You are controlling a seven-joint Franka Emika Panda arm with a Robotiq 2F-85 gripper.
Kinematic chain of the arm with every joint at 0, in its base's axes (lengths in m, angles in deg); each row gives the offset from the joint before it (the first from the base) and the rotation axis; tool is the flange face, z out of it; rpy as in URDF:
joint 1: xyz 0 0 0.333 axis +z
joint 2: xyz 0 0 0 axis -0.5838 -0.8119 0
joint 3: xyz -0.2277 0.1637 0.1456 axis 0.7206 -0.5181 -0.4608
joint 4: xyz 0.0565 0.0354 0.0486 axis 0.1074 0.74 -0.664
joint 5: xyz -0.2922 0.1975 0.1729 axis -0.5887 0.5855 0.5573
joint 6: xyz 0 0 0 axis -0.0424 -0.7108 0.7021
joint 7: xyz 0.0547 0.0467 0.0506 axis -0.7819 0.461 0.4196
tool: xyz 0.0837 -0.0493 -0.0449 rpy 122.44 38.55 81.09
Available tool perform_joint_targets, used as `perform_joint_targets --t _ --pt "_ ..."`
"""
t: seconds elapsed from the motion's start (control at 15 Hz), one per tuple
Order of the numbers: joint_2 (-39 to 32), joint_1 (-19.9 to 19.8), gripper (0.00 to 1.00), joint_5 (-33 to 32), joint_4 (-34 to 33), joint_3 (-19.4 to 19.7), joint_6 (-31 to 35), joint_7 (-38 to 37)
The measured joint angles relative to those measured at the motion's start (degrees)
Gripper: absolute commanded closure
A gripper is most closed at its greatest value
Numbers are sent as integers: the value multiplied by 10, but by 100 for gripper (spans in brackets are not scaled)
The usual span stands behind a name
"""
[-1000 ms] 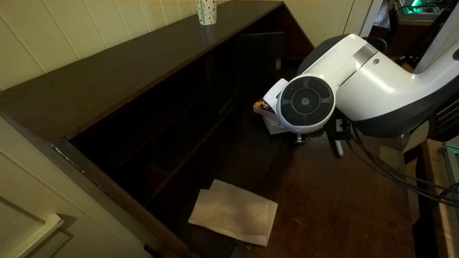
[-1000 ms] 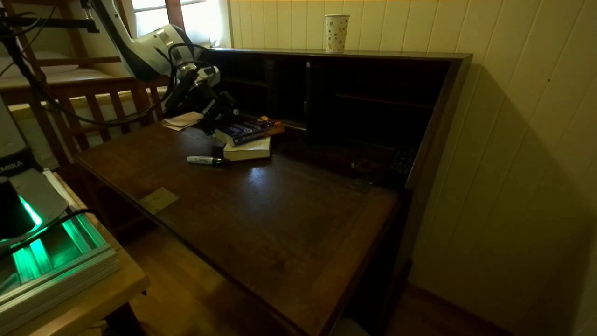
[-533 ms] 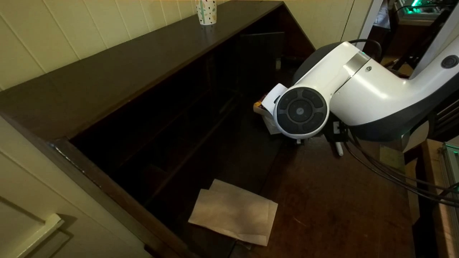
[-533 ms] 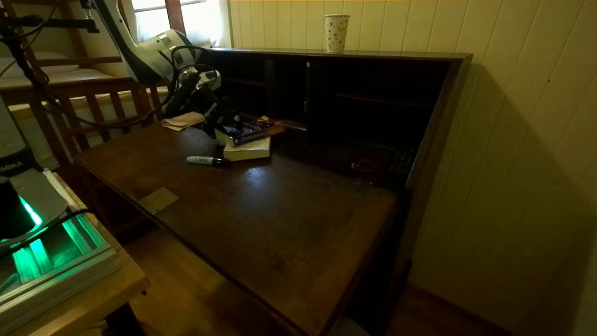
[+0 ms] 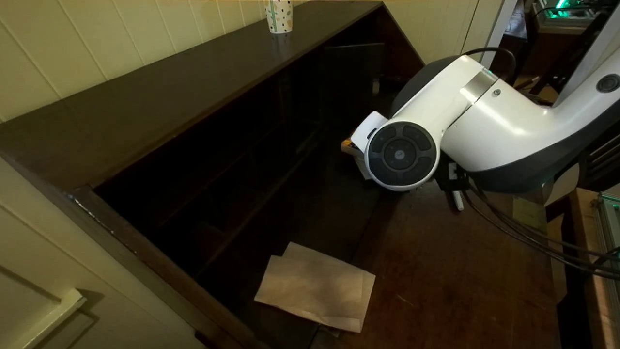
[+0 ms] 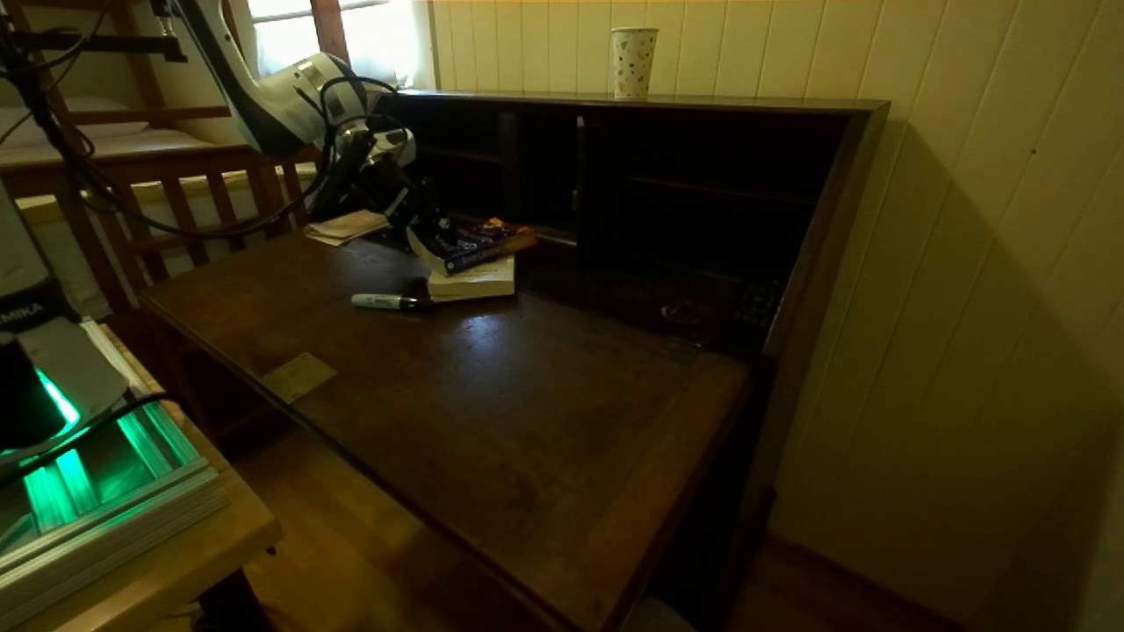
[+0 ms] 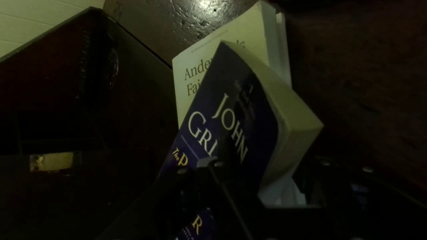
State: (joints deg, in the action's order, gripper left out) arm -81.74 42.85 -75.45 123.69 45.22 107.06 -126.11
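- The fingers [image 7: 230, 196] press around one end of the blue book [image 7: 240, 116]; whether they grip it cannot be told.
- That end now bows, and the pale book [image 6: 474, 281] beneath has slid slightly right in an exterior view: the stack seemingly yields.
- On the desk [image 6: 492, 430], left of the stack, a marker [image 6: 386, 302].
- Far: patterned cup [image 6: 634, 61], panelled wall [image 6: 746, 53].

Arm [image 5: 513, 116] glossy white with dark grey undersides [image 5: 528, 167]; silver band [image 5: 478, 86] across one link, small round screw [image 5: 496, 92] just beside it, dark round cap [image 5: 607, 83] farther along. Rounded end carries a charcoal button disc [image 5: 400, 154], divided into segments about a central circle; thin black cables [image 5: 525, 236] hang in loose curves. In an exterior view, light lettering [image 6: 21, 312] ends in "MIKA"; gripper [image 7: 257, 175] black, angular, dotted with small pale round spots [image 7: 367, 169].
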Motion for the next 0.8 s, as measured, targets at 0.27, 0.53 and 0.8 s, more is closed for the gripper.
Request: perform_joint_targets --t 0.27,0.53,0.8 --pt "0 0 80 0 0 0 -1 0" --pt "2 0 80 0 -2 0 -4 0" --pt "9 0 80 0 -3 -4 -9 0"
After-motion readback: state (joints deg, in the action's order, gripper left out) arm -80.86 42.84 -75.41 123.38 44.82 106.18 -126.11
